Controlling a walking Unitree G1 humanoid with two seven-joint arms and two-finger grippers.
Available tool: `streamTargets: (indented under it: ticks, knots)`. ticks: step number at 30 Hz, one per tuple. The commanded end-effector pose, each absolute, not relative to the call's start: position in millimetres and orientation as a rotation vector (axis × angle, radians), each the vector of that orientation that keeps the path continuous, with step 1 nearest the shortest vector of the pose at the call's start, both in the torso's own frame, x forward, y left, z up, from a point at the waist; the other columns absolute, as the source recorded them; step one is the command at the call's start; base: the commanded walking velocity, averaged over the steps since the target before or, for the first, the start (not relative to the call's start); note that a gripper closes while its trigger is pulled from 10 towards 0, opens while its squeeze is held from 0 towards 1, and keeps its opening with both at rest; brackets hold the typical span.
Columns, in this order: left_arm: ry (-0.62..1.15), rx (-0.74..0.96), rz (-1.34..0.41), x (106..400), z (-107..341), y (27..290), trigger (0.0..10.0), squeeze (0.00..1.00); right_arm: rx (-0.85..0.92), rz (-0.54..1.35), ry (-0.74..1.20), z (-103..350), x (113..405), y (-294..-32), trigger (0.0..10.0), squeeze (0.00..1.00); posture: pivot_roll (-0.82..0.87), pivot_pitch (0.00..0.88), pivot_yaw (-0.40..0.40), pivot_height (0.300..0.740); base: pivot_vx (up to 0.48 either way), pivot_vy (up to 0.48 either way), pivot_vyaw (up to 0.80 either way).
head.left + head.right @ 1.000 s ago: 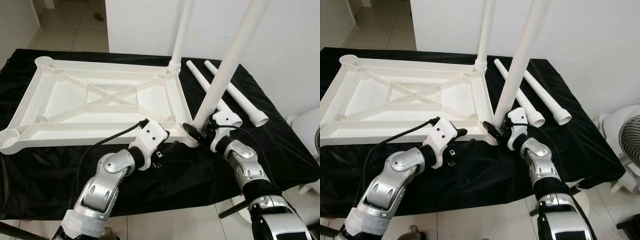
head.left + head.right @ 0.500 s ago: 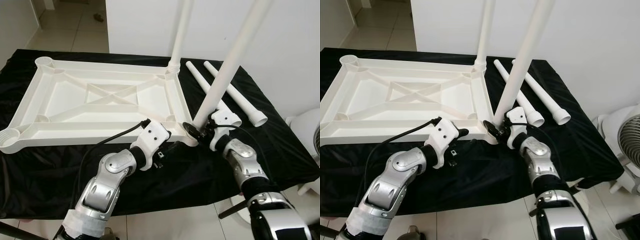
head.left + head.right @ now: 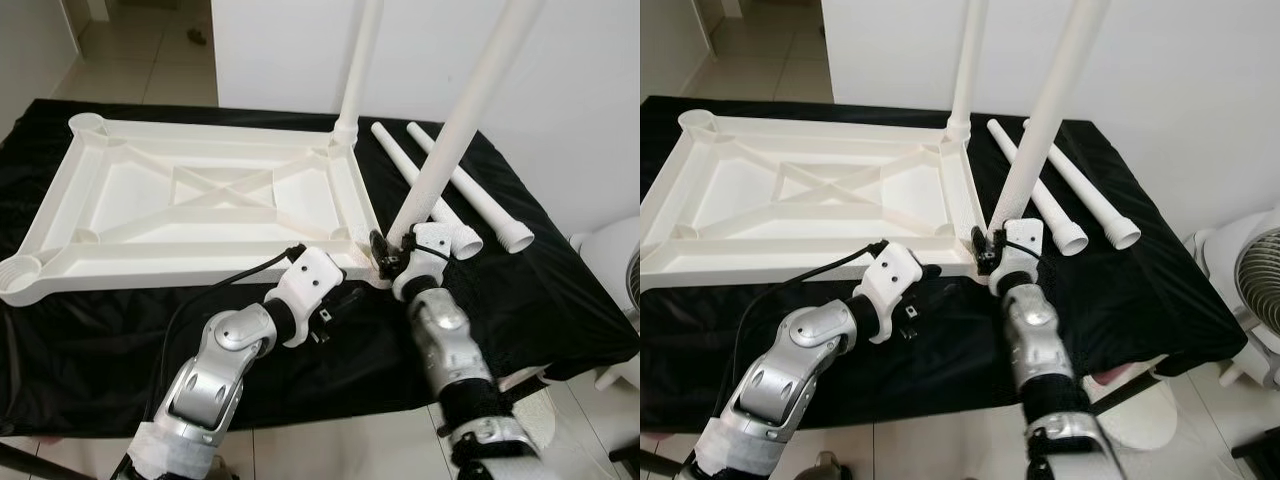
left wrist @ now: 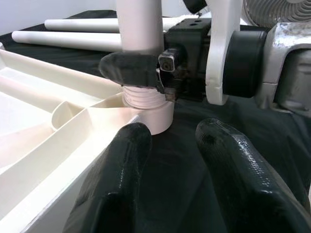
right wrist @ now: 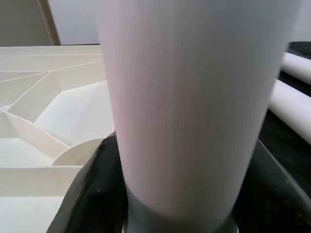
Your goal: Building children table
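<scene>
Tabletop (image 3: 200,215): white plastic, upside down, ribbed underside up, lying along the black-covered surface.
Fitted leg (image 3: 360,60): upright in the far right corner socket.
Second leg (image 3: 450,130): leaning, threaded end at the near right corner socket.
Loose legs (image 3: 470,190): two, side by side near the surface's right edge.

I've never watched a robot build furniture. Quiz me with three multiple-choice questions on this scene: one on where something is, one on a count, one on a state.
1. Where do the loose table legs lie?
A. On the black cloth, on the robot's right of the tabletop
B. Inside the tabletop
C. On the floor

2. How many legs stand in corner sockets?
A. None
B. Two
C. Four

3. The right gripper is
A. open above the cloth
B. shut on a leg
C. holding a fan

Answers:
1 A: both loose table legs rest on the black cloth beside the upside-down tabletop.
2 B: far leg and near leg.
3 B: right gripper clamps the near leg at its threaded base.
</scene>
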State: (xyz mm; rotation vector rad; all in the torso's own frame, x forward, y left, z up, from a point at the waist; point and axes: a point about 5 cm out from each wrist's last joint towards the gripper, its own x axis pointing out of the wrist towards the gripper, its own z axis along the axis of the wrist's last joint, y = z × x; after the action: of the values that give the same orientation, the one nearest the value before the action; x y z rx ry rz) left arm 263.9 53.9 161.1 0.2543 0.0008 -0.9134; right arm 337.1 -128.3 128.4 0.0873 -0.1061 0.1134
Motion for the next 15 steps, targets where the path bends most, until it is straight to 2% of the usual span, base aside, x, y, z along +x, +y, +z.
streamTargets:
  ticks: [1,6,7,15]
  knots:
    - [0.002,0.255,-0.863,264.4,161.4,53.5,10.0,0.00,0.099,0.048,-0.047,116.3,332.4,-130.7,10.0,0.00,0.08,0.055,-0.090,0.740,0.000,0.000,0.00]
    - [0.005,0.251,-0.861,263.4,161.5,54.3,10.0,0.00,0.139,0.022,-0.058,120.8,323.5,-115.0,10.0,0.00,0.08,0.057,-0.088,0.740,0.000,0.000,0.00]
    - [0.007,0.250,-0.860,262.9,161.1,54.6,10.0,0.00,0.158,0.032,-0.078,123.9,321.7,-113.8,10.0,1.00,0.08,0.057,-0.084,0.740,0.000,0.000,0.00]
    - [0.008,0.252,-0.865,262.9,161.4,53.5,10.0,0.00,0.177,0.067,-0.088,131.2,321.3,-118.5,10.0,1.00,0.08,0.057,-0.082,0.740,0.000,0.000,0.00]
